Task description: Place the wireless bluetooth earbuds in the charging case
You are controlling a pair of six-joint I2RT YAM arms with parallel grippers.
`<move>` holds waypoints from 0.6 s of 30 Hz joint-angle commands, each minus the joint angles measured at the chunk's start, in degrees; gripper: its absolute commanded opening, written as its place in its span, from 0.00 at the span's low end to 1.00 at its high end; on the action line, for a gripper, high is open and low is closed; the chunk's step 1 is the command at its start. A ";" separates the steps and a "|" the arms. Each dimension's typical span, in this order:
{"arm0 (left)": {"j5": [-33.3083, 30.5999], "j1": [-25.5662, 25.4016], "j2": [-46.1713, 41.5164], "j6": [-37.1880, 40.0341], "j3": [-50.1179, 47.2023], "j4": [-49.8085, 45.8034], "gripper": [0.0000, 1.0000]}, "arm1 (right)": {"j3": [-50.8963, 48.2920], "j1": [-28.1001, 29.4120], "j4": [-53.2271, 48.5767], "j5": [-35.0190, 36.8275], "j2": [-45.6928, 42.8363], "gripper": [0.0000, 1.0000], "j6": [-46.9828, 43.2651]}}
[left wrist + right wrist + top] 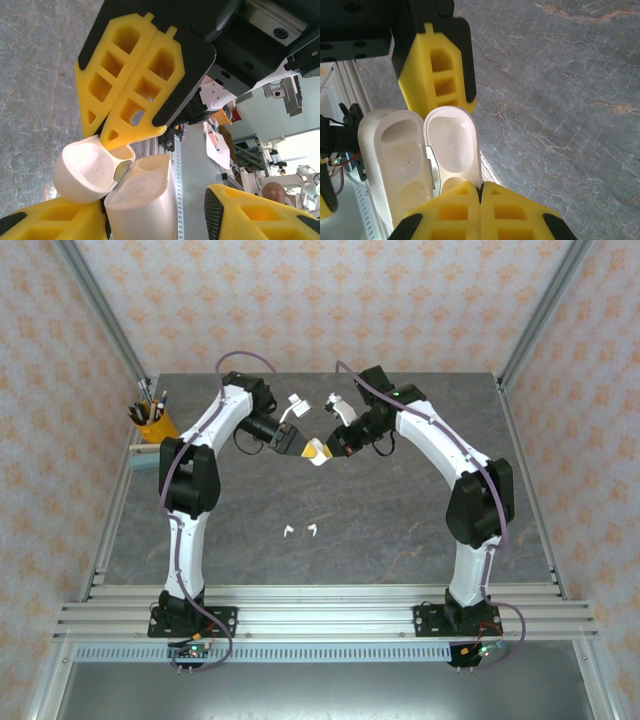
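Currently open white case [316,450] is held in the air between both arms. Right gripper [480,190] fingers pressed together, pinching rim of one case half. Left gripper [150,207] fingers spread, case against one finger. Two white earbuds [288,531] loose on table [400,540], nearer arm bases, well apart from case.

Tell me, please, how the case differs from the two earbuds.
The case is up in the air between the left gripper and right gripper; the earbuds lie loose on the table. The case is far bigger than either earbud. The case is open and holds nothing; both earbuds wait outside it. All are white.
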 commanded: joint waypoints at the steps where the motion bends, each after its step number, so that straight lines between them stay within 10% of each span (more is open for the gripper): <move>1: 2.60 -0.76 1.65 1.99 -0.66 -9.95 0.51 | 2.04 0.67 -0.71 -1.02 0.73 0.00 -0.92; 18: 2.79 -1.45 3.09 1.46 0.54 -9.95 0.20 | 2.13 0.66 -0.33 -0.52 0.74 0.00 -0.34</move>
